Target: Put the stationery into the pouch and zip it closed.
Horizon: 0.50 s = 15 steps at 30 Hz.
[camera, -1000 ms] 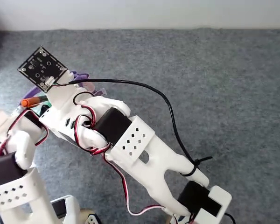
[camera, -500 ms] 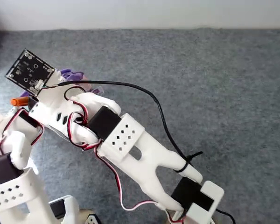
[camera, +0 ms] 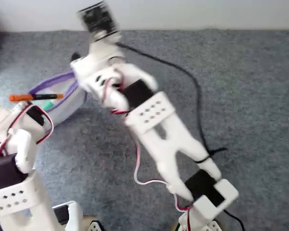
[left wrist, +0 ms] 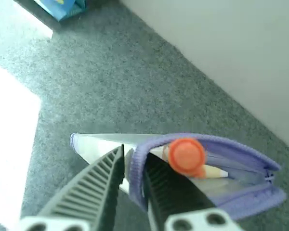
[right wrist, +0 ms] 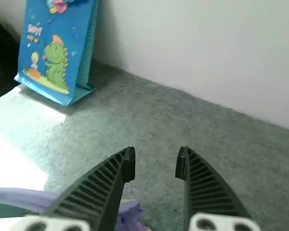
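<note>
Grey carpet (camera: 241, 86) runs to a pale wall (right wrist: 207, 48), where a blue dinosaur bag (right wrist: 58, 53) leans beside a sunlit patch (right wrist: 14, 139).

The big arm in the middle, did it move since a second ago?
Yes. In the high view the right arm has swung away from over the pouch, back toward the wall.
</note>
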Each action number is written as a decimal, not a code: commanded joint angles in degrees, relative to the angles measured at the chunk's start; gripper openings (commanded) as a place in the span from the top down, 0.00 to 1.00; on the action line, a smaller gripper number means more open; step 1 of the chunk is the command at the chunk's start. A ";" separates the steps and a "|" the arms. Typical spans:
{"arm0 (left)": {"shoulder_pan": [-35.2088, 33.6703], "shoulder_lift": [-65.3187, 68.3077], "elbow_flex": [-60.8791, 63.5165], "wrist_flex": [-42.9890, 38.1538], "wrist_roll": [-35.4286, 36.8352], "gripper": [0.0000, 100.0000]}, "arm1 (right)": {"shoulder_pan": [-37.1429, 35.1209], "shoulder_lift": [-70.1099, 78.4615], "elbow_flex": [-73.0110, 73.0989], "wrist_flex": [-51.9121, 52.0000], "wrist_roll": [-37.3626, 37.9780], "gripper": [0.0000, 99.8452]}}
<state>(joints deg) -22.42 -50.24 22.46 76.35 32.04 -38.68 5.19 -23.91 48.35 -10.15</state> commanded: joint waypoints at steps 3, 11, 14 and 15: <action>-3.16 8.88 -3.56 -2.29 2.11 0.99 | 7.87 -8.75 -1.14 8.31 -4.92 0.84; -2.64 24.88 -20.35 10.99 5.27 0.99 | 11.21 -11.47 -1.05 19.56 -8.62 0.84; -0.70 26.02 -35.38 16.44 5.45 0.99 | 11.21 -11.56 -1.05 19.82 -8.62 0.84; -0.53 27.08 -36.79 17.41 5.89 0.99 | 11.21 -11.56 -1.05 19.74 -8.62 0.84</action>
<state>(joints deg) -23.82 -24.40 -1.10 90.24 36.35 -28.31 -3.60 -23.91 67.78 -18.07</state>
